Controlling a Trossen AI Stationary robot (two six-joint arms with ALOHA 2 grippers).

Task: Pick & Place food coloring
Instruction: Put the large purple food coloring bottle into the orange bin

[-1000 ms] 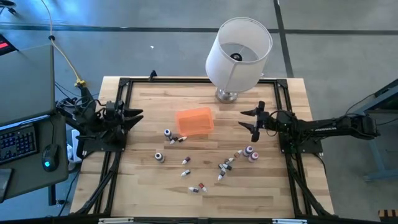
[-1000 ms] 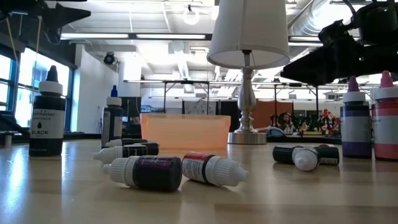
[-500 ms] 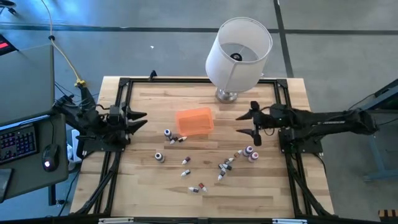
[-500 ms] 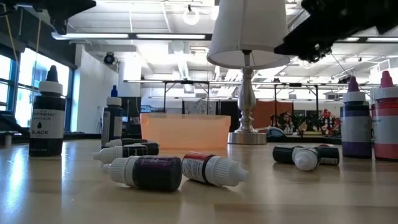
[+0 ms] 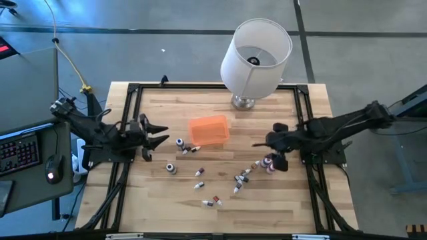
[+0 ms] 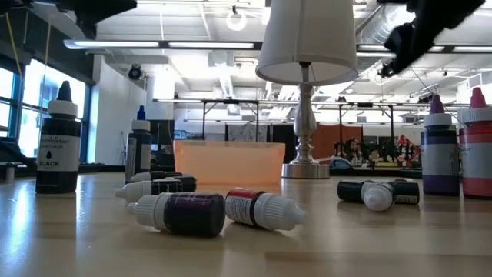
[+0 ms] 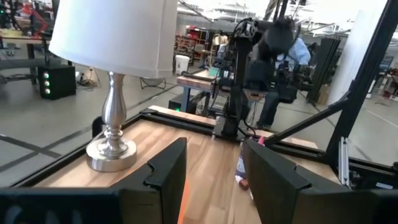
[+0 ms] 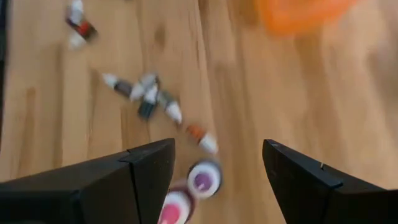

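Food coloring [image 5: 269, 163], right claw [image 5: 269, 152] now overhead

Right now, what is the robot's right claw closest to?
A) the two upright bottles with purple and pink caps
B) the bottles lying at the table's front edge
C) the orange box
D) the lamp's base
A: from above, the right claw hangs open beside the two upright bottles, and its own wrist camera looks straight down on their purple and pink caps between its fingers.
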